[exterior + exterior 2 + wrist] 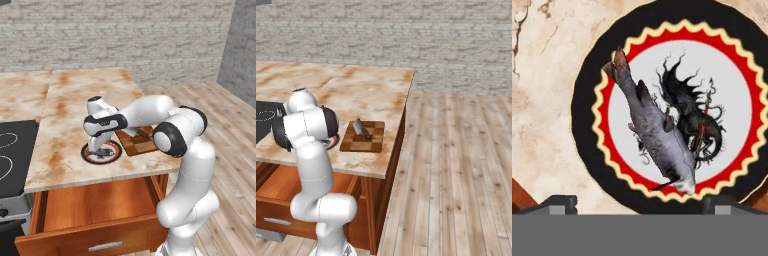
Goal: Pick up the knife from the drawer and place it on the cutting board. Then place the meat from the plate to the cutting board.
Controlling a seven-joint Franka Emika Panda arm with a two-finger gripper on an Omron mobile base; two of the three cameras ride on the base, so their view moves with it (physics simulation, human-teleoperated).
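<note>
the meat [657,132], frame centre, looks slick, light and limp; still to be gripped across its thick middle; gripper [639,202] jaws apart.

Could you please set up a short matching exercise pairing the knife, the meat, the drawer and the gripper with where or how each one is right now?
Things:
1. knife
2. meat
3. drawer
4. gripper

States:
A. pulled out below the counter edge
B. lying on the plate
C. open, poised above the plate
D. resting on the cutting board

Pairs: 1-D, 2-B, 3-A, 4-C
</note>
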